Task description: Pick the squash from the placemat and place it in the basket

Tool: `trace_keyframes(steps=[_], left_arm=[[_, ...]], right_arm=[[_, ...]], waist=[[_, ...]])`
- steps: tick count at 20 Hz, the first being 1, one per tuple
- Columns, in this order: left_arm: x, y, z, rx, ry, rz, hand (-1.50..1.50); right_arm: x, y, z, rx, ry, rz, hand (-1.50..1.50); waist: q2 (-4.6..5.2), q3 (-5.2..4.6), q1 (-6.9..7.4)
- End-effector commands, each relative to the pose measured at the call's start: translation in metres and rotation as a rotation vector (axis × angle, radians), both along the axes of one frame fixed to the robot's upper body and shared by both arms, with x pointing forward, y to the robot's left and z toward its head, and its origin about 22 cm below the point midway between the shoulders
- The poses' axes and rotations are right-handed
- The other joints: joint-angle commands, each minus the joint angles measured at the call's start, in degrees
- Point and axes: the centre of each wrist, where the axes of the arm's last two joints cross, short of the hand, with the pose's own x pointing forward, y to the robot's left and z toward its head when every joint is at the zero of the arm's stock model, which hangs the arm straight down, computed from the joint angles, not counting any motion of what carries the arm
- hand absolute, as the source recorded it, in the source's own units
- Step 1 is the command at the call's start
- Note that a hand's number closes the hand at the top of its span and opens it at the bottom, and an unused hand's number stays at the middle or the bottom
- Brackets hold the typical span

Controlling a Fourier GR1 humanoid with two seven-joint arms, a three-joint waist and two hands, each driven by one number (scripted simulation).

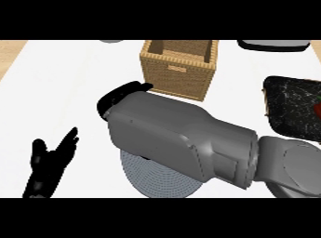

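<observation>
My right grey forearm crosses the round grey placemat (pixel 156 183); its black hand (pixel 125 95), grip unclear, nears the woven wicker basket (pixel 180 65). Left hand (pixel 50 160) rests open.

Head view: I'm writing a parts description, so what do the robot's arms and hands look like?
The right forearm is a bulky, smooth grey shell made of rounded, blocky segments with panel seams, ending in a rounded grey joint section near the lower right. The right hand is glossy black and mostly hidden by the forearm. The left hand is also black, with slim, tapering fingers. No cables or markings show.
</observation>
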Motion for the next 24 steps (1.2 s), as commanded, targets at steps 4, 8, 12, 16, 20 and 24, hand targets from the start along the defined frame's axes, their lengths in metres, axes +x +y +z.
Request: trace_keyframes(steps=[4,8,12,16,20,24], left_arm=[[-0.010,-0.001,-0.020,0.015,0.053,0.022,0.00],[0.000,-0.004,-0.016,0.008,0.064,0.043,0.00],[0.000,0.002,-0.011,0.003,0.043,0.047,0.00],[0.004,-0.002,-0.009,0.000,0.039,0.035,0.00],[0.000,-0.008,-0.014,0.005,0.055,0.022,0.00],[-0.008,0.004,-0.018,0.010,0.047,0.043,0.00]], right_arm=[[-0.009,-0.006,-0.032,-0.067,-0.043,-0.060,-1.50],[-0.022,-0.006,-0.043,-0.085,-0.063,-0.039,-1.50],[-0.015,-0.007,-0.039,-0.085,-0.066,-0.047,-1.50],[-0.011,-0.018,-0.061,-0.061,-0.067,-0.055,-1.50],[-0.014,-0.019,-0.065,-0.077,-0.060,-0.051,-1.50],[-0.019,-0.030,-0.091,-0.138,-0.032,-0.063,-1.50]], waist=[[0.32,-0.55,-0.74],[0.25,-0.54,-1.11],[0.19,-0.52,-1.31],[0.39,-0.51,-1.08],[0.38,-0.52,-0.81],[0.33,-0.54,-0.83]])
